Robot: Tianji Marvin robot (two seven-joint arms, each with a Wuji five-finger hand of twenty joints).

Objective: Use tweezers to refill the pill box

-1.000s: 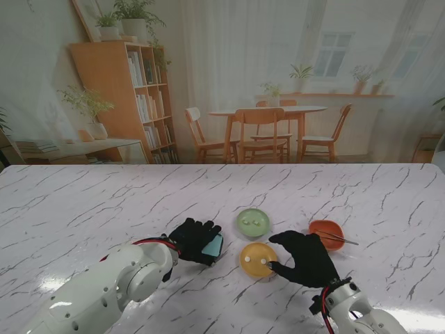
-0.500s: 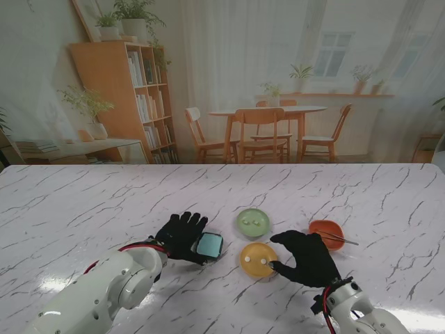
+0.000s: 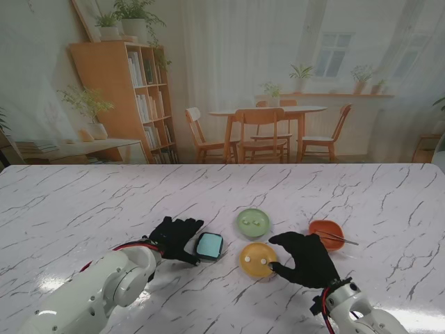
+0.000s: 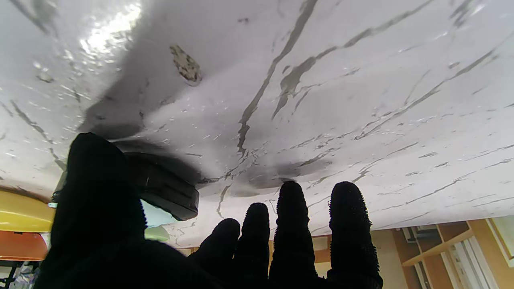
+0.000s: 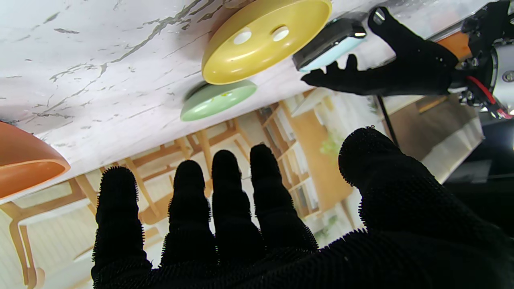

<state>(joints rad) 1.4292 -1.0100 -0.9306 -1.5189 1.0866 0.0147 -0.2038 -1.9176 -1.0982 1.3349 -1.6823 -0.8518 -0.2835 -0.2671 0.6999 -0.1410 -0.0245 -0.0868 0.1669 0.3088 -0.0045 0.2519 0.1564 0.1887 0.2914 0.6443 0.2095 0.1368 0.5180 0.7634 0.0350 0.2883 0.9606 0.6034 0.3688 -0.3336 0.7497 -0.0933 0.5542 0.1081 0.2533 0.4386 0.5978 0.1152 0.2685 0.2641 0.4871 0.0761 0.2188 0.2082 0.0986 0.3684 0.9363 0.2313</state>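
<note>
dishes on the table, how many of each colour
green dish: 1
yellow dish: 1
orange dish: 1
total: 3

The right hand (image 5: 257,224) shows spread, empty fingers, and beyond them a yellow dish (image 5: 265,38) with two white pills (image 5: 261,34) lies between a green dish (image 5: 217,100) and the pill box (image 5: 327,44) beside the left hand (image 5: 393,66).
</note>
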